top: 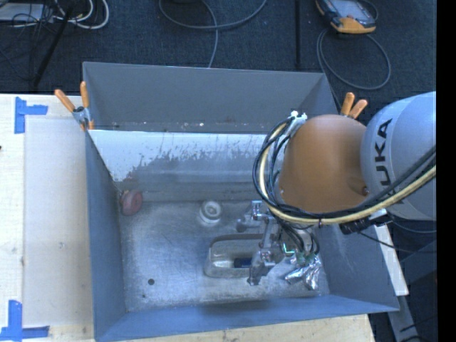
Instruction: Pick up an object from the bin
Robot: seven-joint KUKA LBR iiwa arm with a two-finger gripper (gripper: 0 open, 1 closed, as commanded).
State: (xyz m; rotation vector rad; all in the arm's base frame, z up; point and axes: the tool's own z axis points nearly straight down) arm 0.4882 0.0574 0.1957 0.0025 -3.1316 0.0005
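"uka" on the arm (407, 144)

grey metal bin (107, 191) viewed from above, gripper (258, 261) positioned at the right end of a clear oblong container (224, 258), crumpled silver piece (303, 273) just beside, small white cap (209, 211) nearby, pinkish round thing (130, 201) well apart at left

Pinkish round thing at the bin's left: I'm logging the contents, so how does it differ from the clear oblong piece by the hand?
The pinkish round thing is opaque; the clear oblong piece is see-through. The round thing is small; the oblong piece is bigger and elongated. The round thing lies alone at the left; the oblong piece lies at the hand. Both rest on the bin floor.
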